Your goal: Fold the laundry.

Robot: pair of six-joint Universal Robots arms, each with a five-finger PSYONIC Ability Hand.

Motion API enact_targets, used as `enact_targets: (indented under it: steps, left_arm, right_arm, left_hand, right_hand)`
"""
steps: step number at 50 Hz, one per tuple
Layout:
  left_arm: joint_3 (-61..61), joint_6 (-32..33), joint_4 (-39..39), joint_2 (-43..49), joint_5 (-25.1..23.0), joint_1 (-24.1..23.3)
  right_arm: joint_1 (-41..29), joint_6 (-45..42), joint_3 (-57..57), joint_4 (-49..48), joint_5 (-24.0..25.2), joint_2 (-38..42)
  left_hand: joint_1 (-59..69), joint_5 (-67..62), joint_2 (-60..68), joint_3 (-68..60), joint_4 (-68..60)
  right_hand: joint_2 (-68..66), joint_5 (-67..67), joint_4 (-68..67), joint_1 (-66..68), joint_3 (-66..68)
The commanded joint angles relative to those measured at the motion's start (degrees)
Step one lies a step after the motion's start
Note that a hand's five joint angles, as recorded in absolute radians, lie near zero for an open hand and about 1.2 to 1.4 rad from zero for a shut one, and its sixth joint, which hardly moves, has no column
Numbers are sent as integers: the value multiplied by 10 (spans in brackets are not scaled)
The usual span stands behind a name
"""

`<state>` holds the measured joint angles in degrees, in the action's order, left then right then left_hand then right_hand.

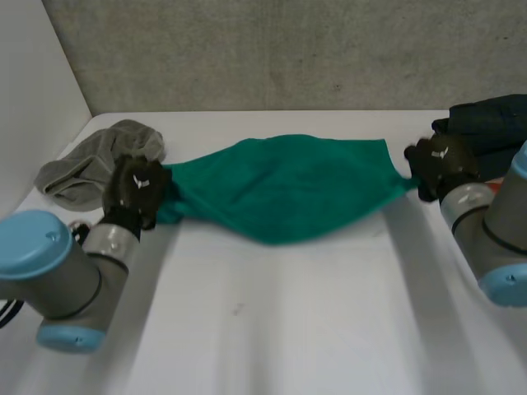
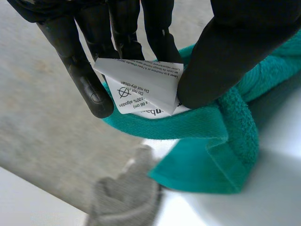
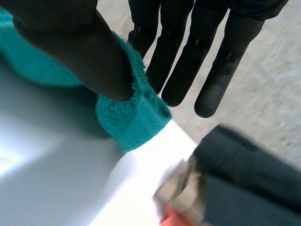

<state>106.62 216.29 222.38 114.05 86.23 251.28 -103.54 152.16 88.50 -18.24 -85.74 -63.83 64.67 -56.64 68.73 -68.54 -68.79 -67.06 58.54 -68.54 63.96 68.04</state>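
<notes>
Right now the white table takes up most of my head view, and the green towel is drawn out across its far half, pulled taut between both hands, with its middle sagging toward me in a wide curve and a shadow beneath it. I can't tell whether that low edge touches the table. The left arm comes in from the near left side and the right arm from the near right. A dark pile of folded clothes sits at the far right corner, just behind the right hand, and my right wrist view shows something orange-red at the pile's foot. A grey cloth lies crumpled at the far left, just behind the left hand. The left hand has the towel's left end: in its wrist view the thumb presses the hem against fairly straight fingers, a narrow pinch, and the bunched end hangs below it, with the grey cloth on the table beyond. The right hand has the towel's right corner, its thumb pinning the terry and its hem against long straight fingers, again a tight pinch with little gap. Smallest of all is the white care label, creased and caught in the left hand's pinch, printed side facing the wrist camera.
</notes>
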Motion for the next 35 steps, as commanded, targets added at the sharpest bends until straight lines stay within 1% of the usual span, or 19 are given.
enact_targets:
  steps: [1, 3, 4, 7, 11, 14, 15, 19, 21, 25, 29, 31, 35]
  left_arm:
    - [52, 0, -61, -11, -2, 3]
    - [54, 0, -87, -23, -1, 3]
    - [55, -2, -125, -51, -1, 4]
    - [54, -10, -165, -86, 0, 5]
    - [53, -22, -202, -127, -2, 8]
    - [53, -42, -207, -145, -4, 8]
    - [53, -60, -207, -149, -4, 7]
    - [43, -104, -207, -149, -6, 11]
    - [37, -113, -207, -147, -6, 12]
    - [18, -121, -207, -118, -5, 12]
    - [-11, -120, -210, -69, -5, 13]
    - [-33, -119, -216, -35, -2, 17]
    - [-41, -120, -242, -2, -2, 24]
  right_arm:
    - [-1, -1, 55, -1, 19, 0]
    - [-1, 0, 63, -2, 31, 0]
    - [-1, 1, 66, -3, 35, 0]
    - [-1, 1, 69, -2, 40, -1]
    - [0, 2, 71, -2, 40, -1]
    - [0, 1, 73, -2, 40, -2]
    - [0, 1, 73, -2, 40, -2]
    - [-1, 1, 76, -2, 40, -2]
    - [-2, 0, 77, -2, 40, -2]
    - [-3, 0, 83, -5, 40, -2]
    - [-3, -1, 84, -5, 40, -1]
    - [-3, -1, 84, -4, 40, -1]
    - [-1, -2, 85, -5, 40, -1]
  left_hand:
    - [16, 4, -24, 23, 25]
    - [-78, 98, -119, 117, 119]
    - [-207, 226, -247, 246, 248]
    - [-297, 317, -338, 336, 338]
    - [-306, 325, -346, 344, 347]
    - [-314, 334, -355, 353, 355]
    - [-319, 339, -360, 358, 360]
    - [-319, 339, -360, 358, 360]
    - [-317, 337, -358, 356, 359]
    - [-317, 337, -358, 356, 359]
    - [-322, 342, -363, 361, 364]
    - [-321, 341, -361, 360, 362]
    - [-321, 340, -361, 360, 362]
  right_hand:
    - [-129, 115, -115, 160, 120]
    - [-129, 115, -115, 160, 120]
    - [-129, 115, -115, 160, 120]
    - [-129, 115, -115, 160, 120]
    - [-129, 115, -115, 160, 120]
    - [-129, 115, -115, 160, 120]
    - [-129, 115, -115, 160, 120]
    - [-129, 115, -115, 160, 120]
    - [-129, 115, -115, 160, 120]
    - [-129, 115, -115, 160, 120]
    - [-129, 115, -115, 160, 120]
    - [-129, 115, -115, 160, 120]
    - [-129, 115, -115, 160, 120]
